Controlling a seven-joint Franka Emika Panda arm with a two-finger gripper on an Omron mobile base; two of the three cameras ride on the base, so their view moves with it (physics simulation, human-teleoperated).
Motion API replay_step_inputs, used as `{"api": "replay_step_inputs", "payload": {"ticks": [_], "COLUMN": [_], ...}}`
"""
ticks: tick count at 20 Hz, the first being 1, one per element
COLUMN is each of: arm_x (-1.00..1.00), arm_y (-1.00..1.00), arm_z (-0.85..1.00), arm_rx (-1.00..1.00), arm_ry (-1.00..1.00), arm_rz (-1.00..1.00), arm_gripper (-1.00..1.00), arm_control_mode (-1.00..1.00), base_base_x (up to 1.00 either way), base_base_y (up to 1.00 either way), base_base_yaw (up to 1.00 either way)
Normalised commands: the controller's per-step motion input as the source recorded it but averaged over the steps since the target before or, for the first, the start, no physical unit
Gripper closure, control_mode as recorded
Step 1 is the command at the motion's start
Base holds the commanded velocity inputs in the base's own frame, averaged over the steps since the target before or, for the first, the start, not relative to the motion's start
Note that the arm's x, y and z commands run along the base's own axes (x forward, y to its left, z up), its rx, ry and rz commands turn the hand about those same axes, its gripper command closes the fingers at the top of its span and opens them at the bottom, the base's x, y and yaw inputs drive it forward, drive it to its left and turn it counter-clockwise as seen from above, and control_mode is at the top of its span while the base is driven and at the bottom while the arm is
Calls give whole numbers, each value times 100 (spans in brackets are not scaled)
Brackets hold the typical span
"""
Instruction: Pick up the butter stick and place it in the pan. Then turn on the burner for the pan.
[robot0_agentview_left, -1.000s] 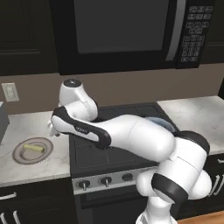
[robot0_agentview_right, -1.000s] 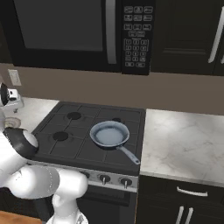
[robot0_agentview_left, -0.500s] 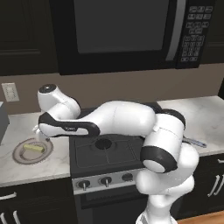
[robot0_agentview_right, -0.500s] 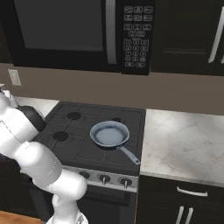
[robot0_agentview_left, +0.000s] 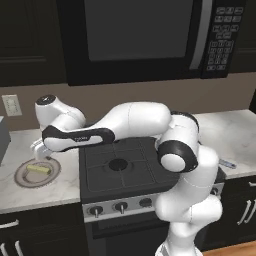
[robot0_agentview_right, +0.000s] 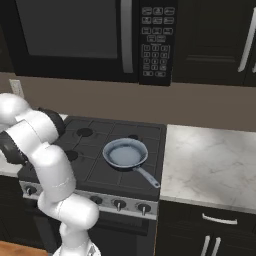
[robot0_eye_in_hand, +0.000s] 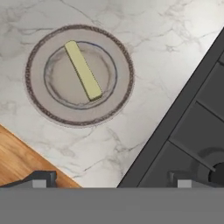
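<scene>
The butter stick (robot0_eye_in_hand: 83, 70) lay across the middle of a round plate (robot0_eye_in_hand: 39, 105), which sat on the left counter (robot0_eye_in_hand: 175, 48) near its front edge, just beside the stove (robot0_agentview_left: 125, 167). The gripper (robot0_eye_in_hand: 111, 179) hung above the counter edge betw. plate & stove, fingers (robot0_eye_in_hand: 39, 178) spread wide, pinching nothing. The pan (robot0_agentview_right: 125, 152) stood on the stove's right side, towards the front, handle pointing to the front-right corner, well apart from the butter.
</scene>
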Motion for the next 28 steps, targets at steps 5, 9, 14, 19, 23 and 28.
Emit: {"api": "replay_step_inputs", "payload": {"ticks": [5,9,14,19,23,28], "arm_x": [3,1,10,14,23,24], "arm_y": [12,15,11,10,1,0], "arm_z": [-51,-37,-26,-26,-26,-30], "arm_rx": [0,1,1,2,4,8], "arm_ry": [-1,-1,0,0,-5,-12], "arm_rz": [0,0,0,0,0,0], "arm_gripper": [-100,-100,-100,-100,-100,-100], "arm_control_mode": [-100,-100,-100,-100,-100,-100], "base_base_x": [0,0,0,0,0,0], "base_base_y": [0,0,0,0,0,0], "base_base_yaw": [0,0,0,0,0,0]}}
